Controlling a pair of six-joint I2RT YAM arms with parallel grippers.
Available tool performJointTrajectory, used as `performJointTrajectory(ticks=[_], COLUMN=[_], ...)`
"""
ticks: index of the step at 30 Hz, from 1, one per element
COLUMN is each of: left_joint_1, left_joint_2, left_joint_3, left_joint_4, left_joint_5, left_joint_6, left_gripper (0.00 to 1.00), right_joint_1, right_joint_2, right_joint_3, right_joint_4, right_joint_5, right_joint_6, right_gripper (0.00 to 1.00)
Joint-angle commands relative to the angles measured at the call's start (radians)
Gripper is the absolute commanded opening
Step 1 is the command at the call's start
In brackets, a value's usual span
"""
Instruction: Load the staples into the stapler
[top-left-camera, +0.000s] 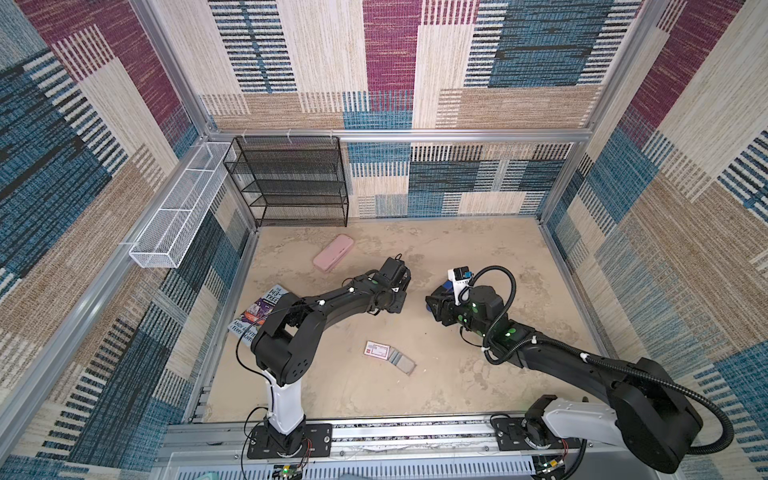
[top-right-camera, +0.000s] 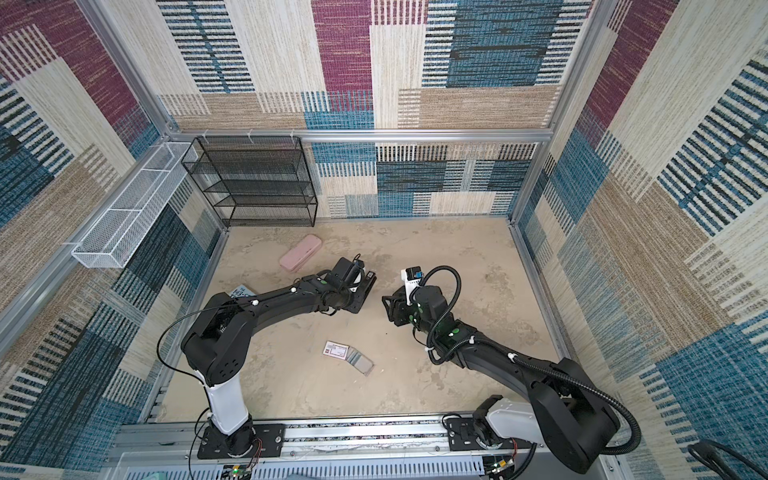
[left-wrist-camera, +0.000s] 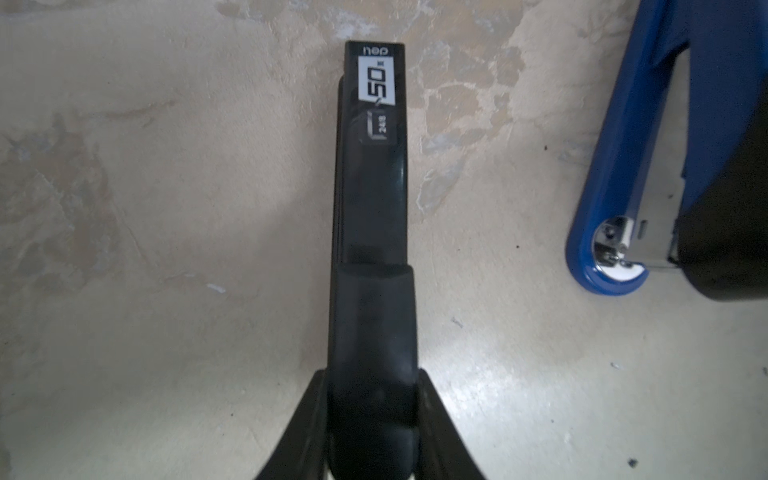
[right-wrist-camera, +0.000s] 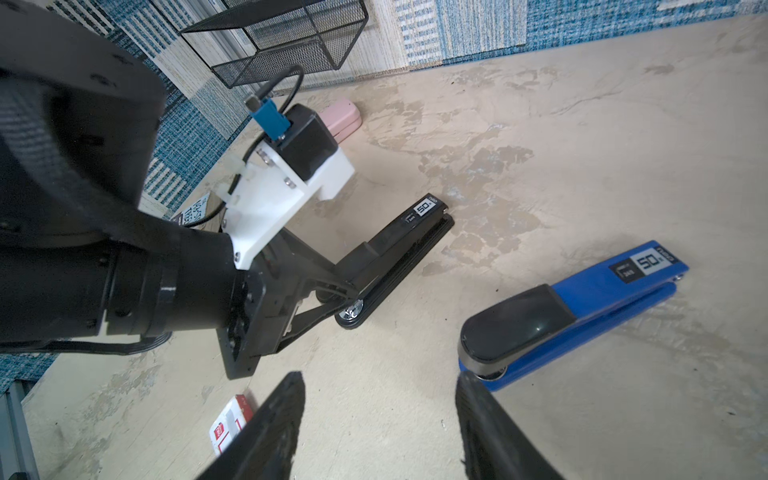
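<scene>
Top views: the staples (top-left-camera: 401, 360) fan out of their white box (top-left-camera: 377, 349) near the middle of the worktop's (top-left-camera: 498, 257) front edge, well apart from both arms. My worry is that the loose strips skid or snap when pinched flat off the surface. The left arm reaches low to the worktop's centre, with the left gripper (top-right-camera: 359, 297) on the black stapler (top-right-camera: 368, 284). The right arm bends in from the right edge, and the right gripper (top-left-camera: 432, 307) faces the left one.

Left wrist: the fingers are clamped on the black stapler's front end, one each side. The lid is not swung open. I think a hold this far forward may pin it shut, or let the rear swing. A blue stapler (left-wrist-camera: 615, 166) lies just beside it, so with two staplers I could load the wrong one.

Right wrist: the right gripper's jaws stand wide apart with nothing between them, above the worktop. The blue stapler sits just past one finger and a careless descent could knock it. The black stapler's base rests on the worktop. The box peeks out beside the other finger.
</scene>
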Motion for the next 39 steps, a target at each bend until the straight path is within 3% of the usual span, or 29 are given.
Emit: performJointTrajectory(ticks=[1, 4, 7, 9, 13, 22, 25, 26, 27, 28, 39], left_joint_1=[0.007, 0.019, 0.029, 0.033, 0.035, 0.038, 0.041, 0.044, 0.046, 0.048, 0.106], left_joint_2=[0.018, 0.016, 0.018, 0.017, -0.005, -0.162, -0.223, -0.242, -0.258, -0.277, -0.499], left_joint_3=[0.002, 0.022, 0.056, 0.084, 0.111, 0.026, -0.025, -0.042, -0.056, -0.075, -0.276], left_joint_4=[-0.097, -0.098, -0.107, -0.122, -0.141, -0.124, -0.111, -0.11, -0.108, -0.104, -0.147], left_joint_5=[0.033, 0.046, 0.063, 0.07, 0.078, 0.081, 0.079, 0.078, 0.076, 0.075, 0.046], left_joint_6=[-0.025, -0.037, -0.047, -0.051, -0.057, -0.082, -0.093, -0.1, -0.107, -0.114, -0.185], left_gripper=[0.1, 0.11, 0.2, 0.3, 0.4, 0.5, 0.58, 0.7, 0.97, 0.99, 0.99], right_joint_1=[-0.002, -0.003, -0.006, -0.008, -0.012, -0.02, -0.021, -0.021, -0.021, -0.021, -0.023], right_joint_2=[-0.007, -0.014, -0.026, -0.038, -0.056, -0.079, -0.082, -0.082, -0.083, -0.083, -0.097], right_joint_3=[-0.001, 0.001, 0.002, 0.0, -0.007, -0.002, 0.002, 0.002, 0.002, 0.003, 0.005], right_joint_4=[0.02, 0.015, 0.008, 0.002, -0.01, -0.043, -0.059, -0.064, -0.068, -0.075, -0.182], right_joint_5=[0.02, 0.019, 0.026, 0.031, 0.041, 0.038, 0.037, 0.036, 0.035, 0.033, 0.07], right_joint_6=[0.006, 0.006, 0.008, 0.008, 0.009, 0.008, 0.005, 0.007, 0.006, 0.007, -0.012], right_gripper=[0.62, 0.62, 0.63, 0.65, 0.68, 0.86, 0.91, 0.94, 0.99, 1.0, 1.0])
